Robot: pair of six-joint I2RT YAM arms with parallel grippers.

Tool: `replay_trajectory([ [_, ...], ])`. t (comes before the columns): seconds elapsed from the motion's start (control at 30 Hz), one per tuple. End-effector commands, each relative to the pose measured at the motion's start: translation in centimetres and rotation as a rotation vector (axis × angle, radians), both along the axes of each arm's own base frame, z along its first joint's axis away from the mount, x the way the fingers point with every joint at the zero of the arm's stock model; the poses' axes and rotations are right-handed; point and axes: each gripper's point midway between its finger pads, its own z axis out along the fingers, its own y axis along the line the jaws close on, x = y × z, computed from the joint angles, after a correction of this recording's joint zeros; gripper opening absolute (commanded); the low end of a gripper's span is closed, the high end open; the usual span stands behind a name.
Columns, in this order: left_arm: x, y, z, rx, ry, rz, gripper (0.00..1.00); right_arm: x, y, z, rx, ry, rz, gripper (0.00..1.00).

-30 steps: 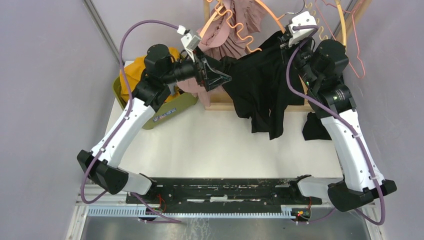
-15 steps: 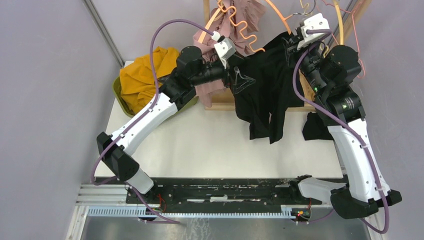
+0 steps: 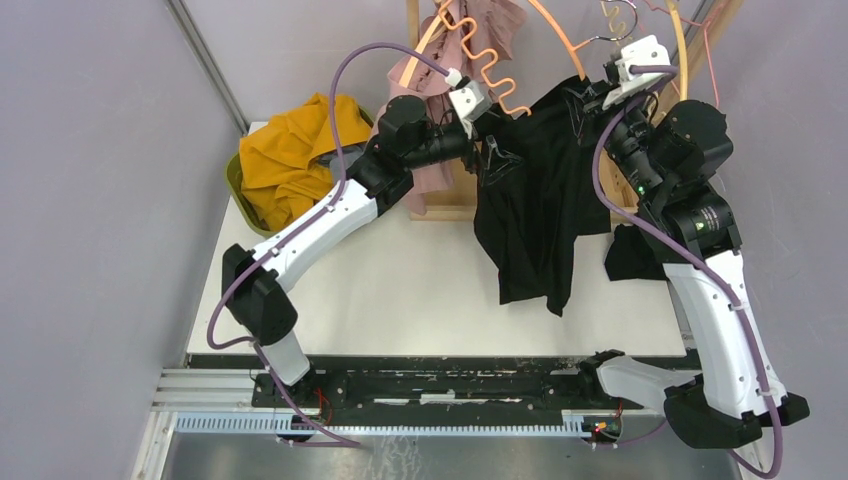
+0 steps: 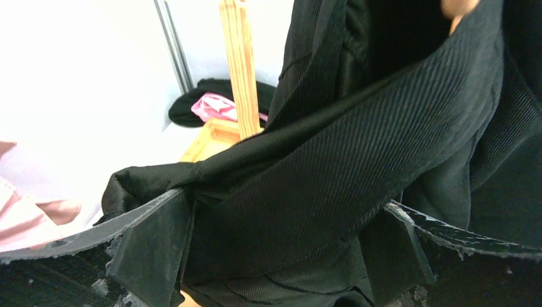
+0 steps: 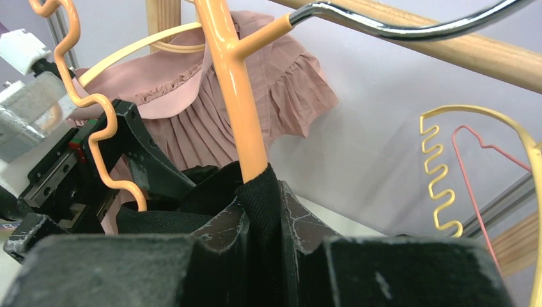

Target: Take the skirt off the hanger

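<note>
A black skirt [image 3: 530, 200] hangs from an orange hanger [image 3: 556, 35] on the wooden rack. My right gripper [image 3: 585, 95] is shut on the skirt's waistband, right where the orange hanger arm [image 5: 233, 83] enters the fabric [image 5: 160, 220]; the pinch shows in the right wrist view [image 5: 262, 204]. My left gripper [image 3: 497, 160] is open at the skirt's left top edge. In the left wrist view [image 4: 281, 217] its jaws stand wide apart with a band of the ribbed black fabric [image 4: 358, 147] stretched between them.
A pink pleated dress [image 3: 440, 70] hangs on the rack's left side, just behind my left wrist. A green bin with yellow cloth [image 3: 290, 160] stands at the back left. The rack's wooden base [image 3: 440, 212] lies under the skirt. A black cloth [image 3: 630, 255] lies by the right arm. Yellow and pink hangers [image 3: 690, 60] hang at the right.
My left arm has shifted a little right along the skirt, and its open jaws now straddle the fabric. My right gripper has shifted slightly with the waistband.
</note>
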Motion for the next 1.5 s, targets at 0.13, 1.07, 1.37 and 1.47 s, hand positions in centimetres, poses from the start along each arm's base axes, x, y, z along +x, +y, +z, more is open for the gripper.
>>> replay_trajectory([
  [0.13,-1.5,-0.8,3.7,-0.145,-0.062,-0.085,0.87,-0.4,0.1,4.1,0.092,-0.127,0.012,0.01],
  [1.07,-4.4,1.2,1.9,0.016,0.071,-0.123,0.03,2.7,-10.9,0.2,-0.121,-0.078,-0.657,0.01],
  [1.37,-4.1,0.4,1.7,0.009,0.102,-0.142,0.03,-1.1,-14.6,1.0,-0.192,-0.109,-0.820,0.01],
  [1.47,-4.0,-0.1,1.6,0.008,0.105,-0.148,0.03,-1.5,-15.0,0.9,-0.196,-0.095,-0.836,0.01],
])
